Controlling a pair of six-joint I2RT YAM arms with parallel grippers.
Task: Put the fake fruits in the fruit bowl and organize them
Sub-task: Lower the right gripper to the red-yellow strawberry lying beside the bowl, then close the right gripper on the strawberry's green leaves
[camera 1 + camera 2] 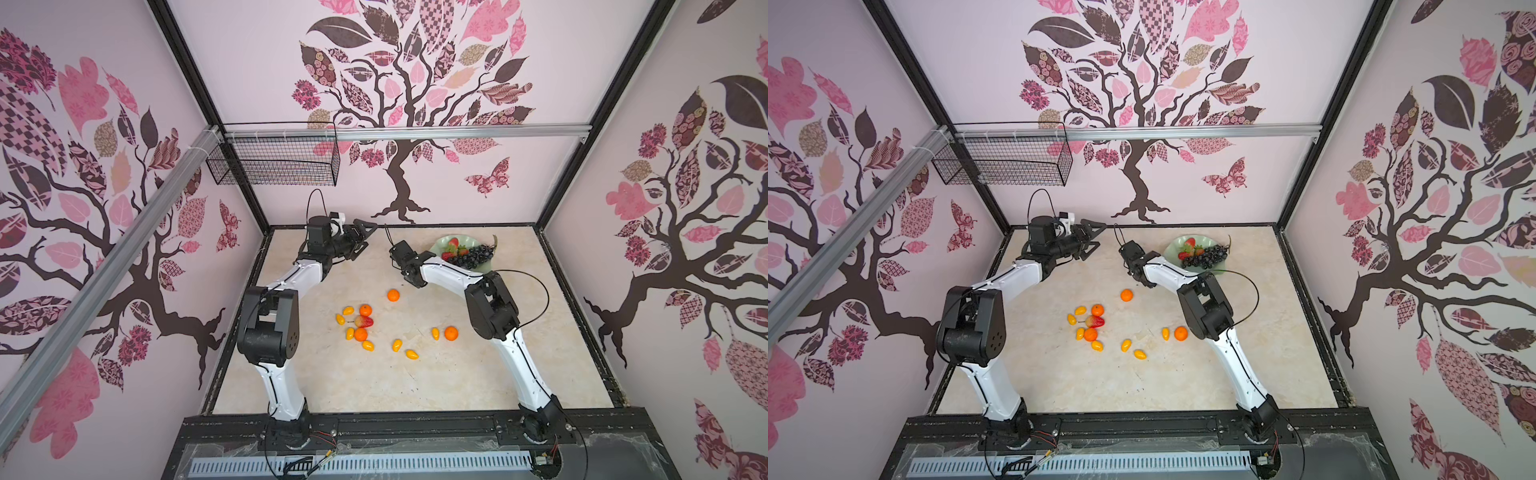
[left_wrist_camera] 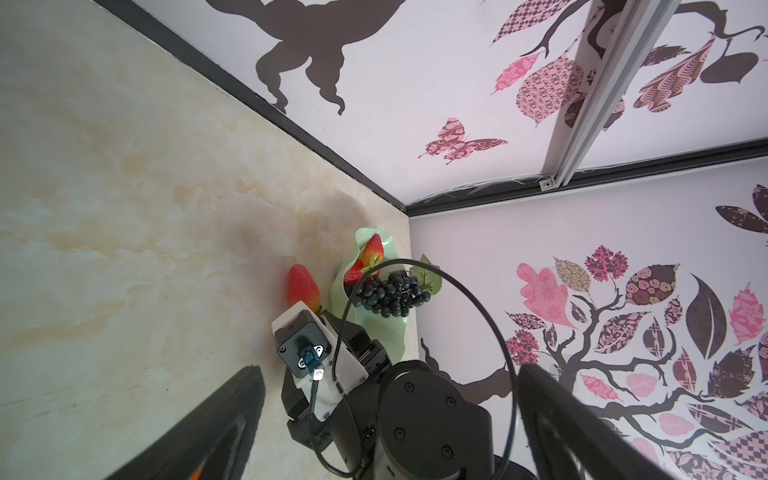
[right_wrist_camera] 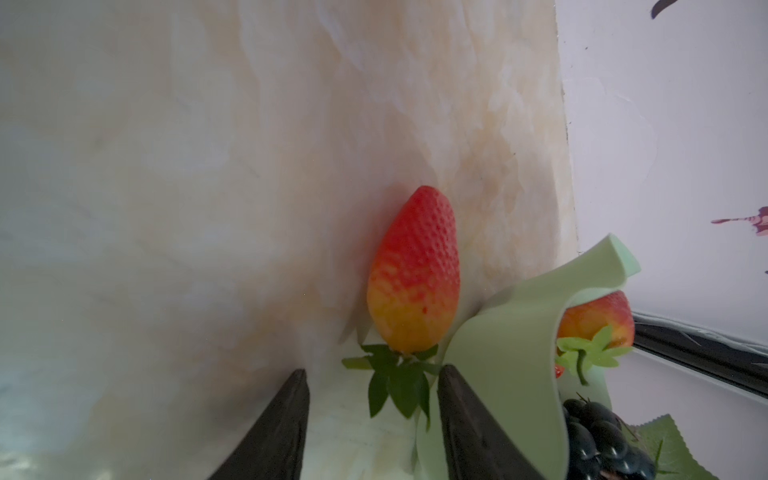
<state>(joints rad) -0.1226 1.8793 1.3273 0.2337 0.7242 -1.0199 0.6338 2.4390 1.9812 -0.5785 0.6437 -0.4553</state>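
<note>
The red plastic strawberry with a yellow-orange end and green leaves point(image 3: 413, 270) lies on the pale marble-look table point(image 3: 166, 187). It is just beside the pale green bowl with the wavy rim point(image 3: 498, 332) — outside it, not in it.

Its long way runs straight out from the right gripper point(image 3: 371, 372). The leafy end is close to the gripper and the pointy red tip faces away. The two black fingers stand apart, one on each side of the leaves, and they squeeze nothing that I can see. The bowl's rim is right next to one finger. I cannot tell if they touch.

Inside the bowl are another red strawberry point(image 3: 598, 318) and a dark bunch of plastic grapes point(image 3: 594, 432).

The right arm is the near one. The left gripper point(image 1: 365, 237) is farther off, by the back wall, with its fingers spread and empty.

I think the right gripper should slide forward a little before it pinches — as it stands, it would catch only leaves.
</note>
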